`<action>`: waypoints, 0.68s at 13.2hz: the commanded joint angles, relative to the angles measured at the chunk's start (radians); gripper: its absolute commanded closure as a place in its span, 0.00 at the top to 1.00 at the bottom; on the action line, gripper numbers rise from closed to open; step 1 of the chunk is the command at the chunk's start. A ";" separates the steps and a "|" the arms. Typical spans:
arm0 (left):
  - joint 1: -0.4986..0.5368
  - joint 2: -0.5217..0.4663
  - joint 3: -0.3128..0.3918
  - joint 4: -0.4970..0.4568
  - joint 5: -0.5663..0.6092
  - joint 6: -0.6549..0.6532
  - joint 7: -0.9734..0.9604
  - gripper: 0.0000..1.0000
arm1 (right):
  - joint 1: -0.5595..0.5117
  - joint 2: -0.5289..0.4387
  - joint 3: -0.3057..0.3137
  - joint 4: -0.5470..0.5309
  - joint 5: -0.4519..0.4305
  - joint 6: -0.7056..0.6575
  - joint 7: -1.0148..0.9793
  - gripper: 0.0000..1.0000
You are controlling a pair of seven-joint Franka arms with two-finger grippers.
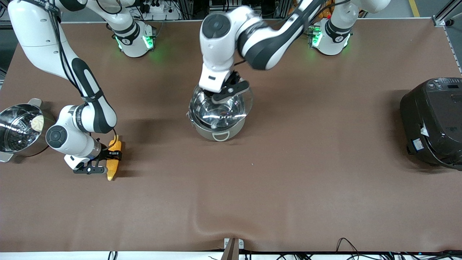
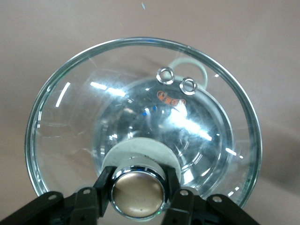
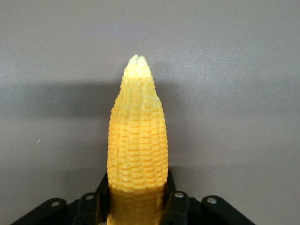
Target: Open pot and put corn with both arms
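The steel pot (image 1: 217, 132) stands mid-table, one loop handle (image 1: 221, 136) toward the front camera. Its glass lid (image 1: 216, 108) hangs tilted well above the rim. My left gripper (image 1: 228, 90) is shut on the lid's copper-coloured knob (image 2: 138, 194), a black finger (image 2: 104, 185) pressed on each side. Through the glass of the lid (image 2: 75, 122) the pot's inside (image 2: 140, 117) shows. The corn (image 1: 115, 147) lies on the cloth toward the right arm's end. My right gripper (image 1: 114, 155) is closing across the cob's thick end. The corn (image 3: 137, 140) tapers away from the right gripper (image 3: 137, 202).
A steel pot with a perforated steamer insert (image 1: 16, 130) and a white item (image 1: 37, 123) stands at the table edge beside the right arm. A big black rice cooker (image 1: 433, 122) sits at the left arm's end. The brown cloth (image 1: 288, 180) has a fold near the front edge.
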 commanded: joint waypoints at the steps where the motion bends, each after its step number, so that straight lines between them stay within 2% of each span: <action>1: 0.067 -0.131 -0.005 -0.036 0.021 -0.085 -0.001 0.00 | -0.004 -0.086 0.003 -0.048 -0.005 -0.047 0.001 0.00; 3: 0.124 -0.215 -0.005 -0.099 0.021 -0.104 0.013 0.00 | -0.006 -0.145 0.004 -0.037 -0.005 -0.147 0.001 0.00; 6: 0.232 -0.372 -0.008 -0.270 0.016 -0.103 0.128 0.00 | 0.006 -0.211 0.016 -0.028 0.000 -0.227 0.011 0.00; 9: 0.357 -0.487 -0.010 -0.401 0.012 -0.103 0.278 0.00 | 0.089 -0.271 0.029 -0.011 0.013 -0.293 0.016 0.00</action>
